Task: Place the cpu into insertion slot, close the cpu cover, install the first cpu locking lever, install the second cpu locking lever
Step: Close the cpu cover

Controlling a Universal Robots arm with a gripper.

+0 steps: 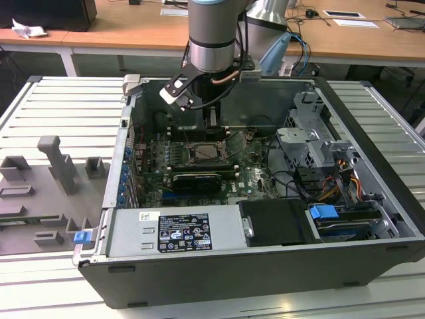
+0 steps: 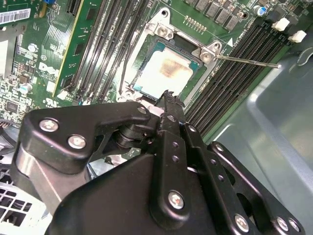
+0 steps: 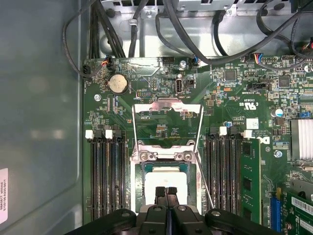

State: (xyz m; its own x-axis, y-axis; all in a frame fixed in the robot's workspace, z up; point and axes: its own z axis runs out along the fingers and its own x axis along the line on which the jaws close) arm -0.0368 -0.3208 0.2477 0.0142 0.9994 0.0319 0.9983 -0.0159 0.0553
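The pincer (image 3: 166, 192), its fingers pressed together with nothing between them, is hovering at the edge of the cpu (image 3: 165, 177), which is lying in the insertion slot (image 2: 211, 48). Beyond it, the cpu cover (image 3: 168, 106) is standing swung open.

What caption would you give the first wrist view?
Closed black gripper fingers over the pale silver square cpu, its thin silver cover frame open.

Cpu (image 2: 164, 73), pale silver top with a brownish smudge, lies flat in the silver-rimmed slot (image 2: 143, 49). Cover (image 3: 168, 104) is swung open, off it.
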